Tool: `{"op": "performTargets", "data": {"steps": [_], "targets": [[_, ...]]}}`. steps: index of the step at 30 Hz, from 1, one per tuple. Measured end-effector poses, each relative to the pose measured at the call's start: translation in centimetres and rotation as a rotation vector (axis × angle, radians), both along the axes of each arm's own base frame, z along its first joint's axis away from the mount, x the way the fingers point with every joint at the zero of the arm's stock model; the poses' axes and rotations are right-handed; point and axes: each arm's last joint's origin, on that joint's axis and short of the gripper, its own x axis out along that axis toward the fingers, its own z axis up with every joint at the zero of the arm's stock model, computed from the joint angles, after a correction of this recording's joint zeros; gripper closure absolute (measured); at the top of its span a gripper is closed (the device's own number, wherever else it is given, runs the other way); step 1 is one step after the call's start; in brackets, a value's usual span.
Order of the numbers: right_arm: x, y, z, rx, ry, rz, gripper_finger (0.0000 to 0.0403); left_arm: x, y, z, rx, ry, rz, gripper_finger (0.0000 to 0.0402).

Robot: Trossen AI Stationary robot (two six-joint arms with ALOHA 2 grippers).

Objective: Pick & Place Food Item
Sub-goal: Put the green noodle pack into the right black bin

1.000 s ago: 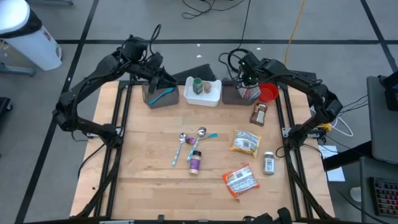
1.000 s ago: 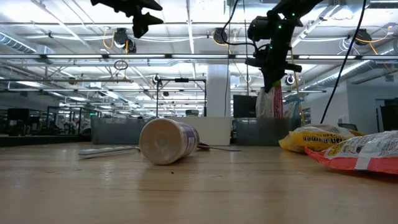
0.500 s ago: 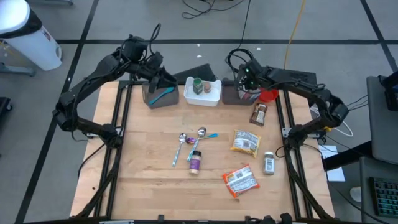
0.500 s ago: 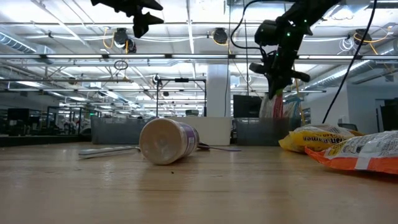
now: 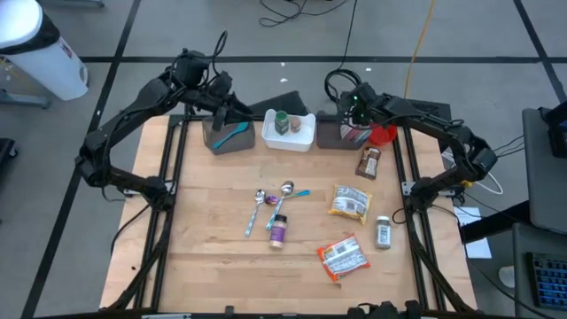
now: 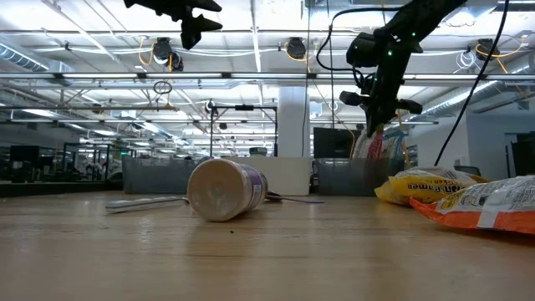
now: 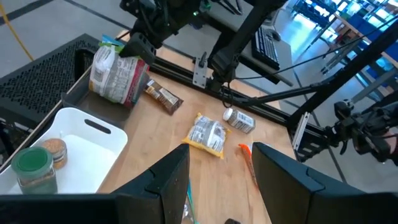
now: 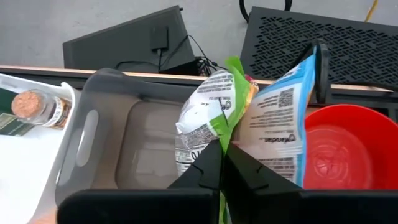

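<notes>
The grey bin (image 8: 118,146) is half free beside the upright bags (image 8: 249,124) (red bowl (image 8: 339,149) alongside).

The left arm reaches to the far left part of the table. The left gripper (image 5: 232,110) hangs raised above the table surface, its two fingers (image 7: 168,180) parted with a clear gap between them.

The right arm extends toward the far right part of the table. The right gripper (image 5: 356,113) points downward, its fingers (image 8: 199,171) pressed together.
</notes>
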Motion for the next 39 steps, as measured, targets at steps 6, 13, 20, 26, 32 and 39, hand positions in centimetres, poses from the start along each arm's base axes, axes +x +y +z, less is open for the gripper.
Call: {"op": "performTargets", "data": {"steps": [6,13,20,26,32,39], "targets": [[-0.1,-0.1,0.0,-0.004,0.015,0.02,0.0403,0.0,0.0,0.0,0.02,0.0,0.001,0.0218],[0.0,0.0,-0.7,0.049,0.054,0.05,0.0403,0.0,0.2,0.0,0.045,0.018,0.049,0.0218],[0.2,0.1,-1.0,0.035,0.1,0.044,0.0403,0.0,0.2,0.0,0.046,0.018,0.051,0.0218],[0.2,0.1,-1.0,0.033,0.106,0.047,0.0403,0.0,0.2,0.0,0.046,0.018,0.051,0.0218],[0.2,0.1,-1.0,0.031,0.106,0.046,0.0403,0.0,0.2,0.0,0.046,0.018,0.051,0.0218],[0.2,0.1,-1.0,0.022,0.108,0.058,0.0403,0.0,0.2,0.0,0.046,0.018,0.051,0.0218]]}}
